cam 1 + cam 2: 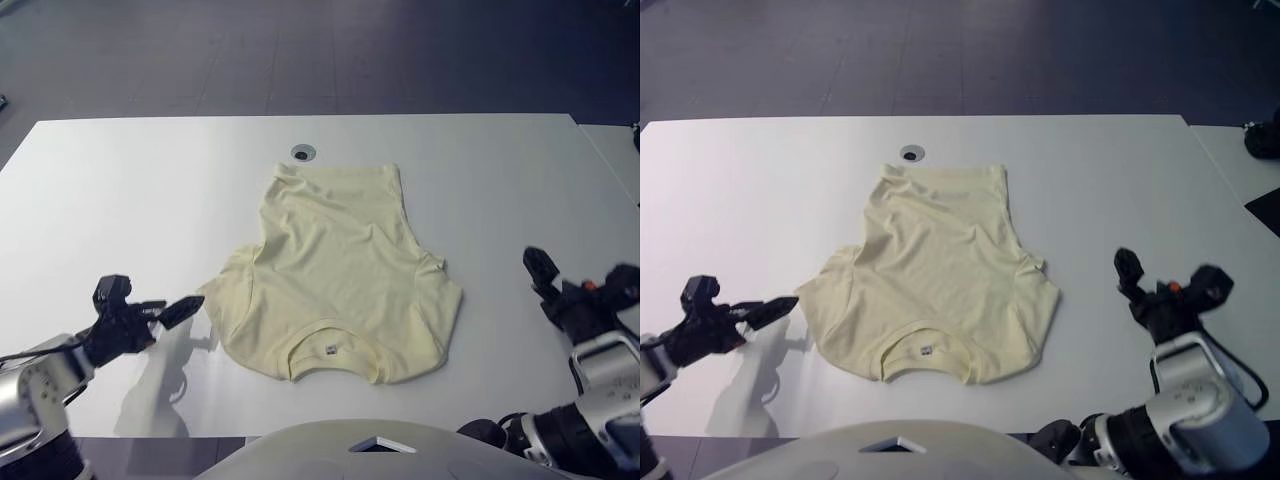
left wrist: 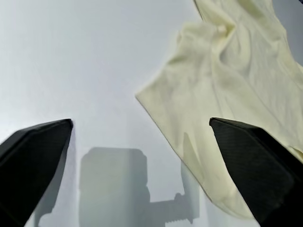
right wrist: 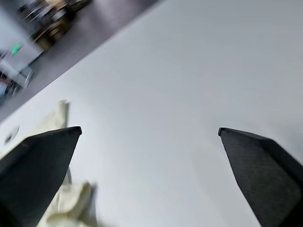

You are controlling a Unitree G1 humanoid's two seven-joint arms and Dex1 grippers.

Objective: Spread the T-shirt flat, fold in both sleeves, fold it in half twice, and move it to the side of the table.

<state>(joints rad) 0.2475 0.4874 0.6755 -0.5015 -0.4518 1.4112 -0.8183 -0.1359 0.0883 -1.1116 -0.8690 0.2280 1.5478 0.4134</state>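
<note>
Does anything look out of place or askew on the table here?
The T-shirt is not fully flat: creases run across its body though both sleeves lie spread out from its sides. Nothing on the table looks spilled or damaged.

The pale yellow T-shirt (image 1: 335,270) lies centred on the white rectangular table (image 1: 120,190), with the round hole (image 1: 303,152) just behind its hem. The left gripper (image 1: 150,298) is near its left and the right gripper (image 1: 582,275) farther off right.
</note>
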